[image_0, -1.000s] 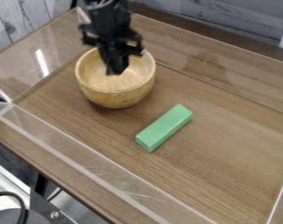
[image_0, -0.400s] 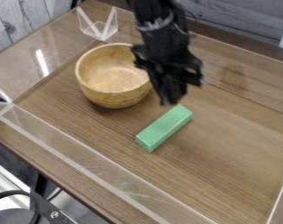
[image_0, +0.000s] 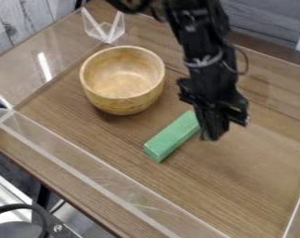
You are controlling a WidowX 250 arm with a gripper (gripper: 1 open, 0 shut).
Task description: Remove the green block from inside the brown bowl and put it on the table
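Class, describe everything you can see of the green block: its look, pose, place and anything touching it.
The green block is a small, bright green rectangular bar with plain matte faces. It lies flat on the table, set diagonally, to the right of the brown bowl and clear of it. The gripper reaches down at its upper right end with jaws closed; whether it touches the block cannot be told.

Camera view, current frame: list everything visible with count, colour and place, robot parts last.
green block: one, bright green, lying flat on the table right of the bowl, outside it.
brown bowl: one, light tan wood, left of centre, nothing inside.
clear plastic piece: one, transparent, folded, behind the bowl near the back wall.
table: one, brown wood grain, bordered by clear acrylic walls.
gripper: one, black, pointing down at the block's far end, jaws shut; whether it touches the block is unclear.
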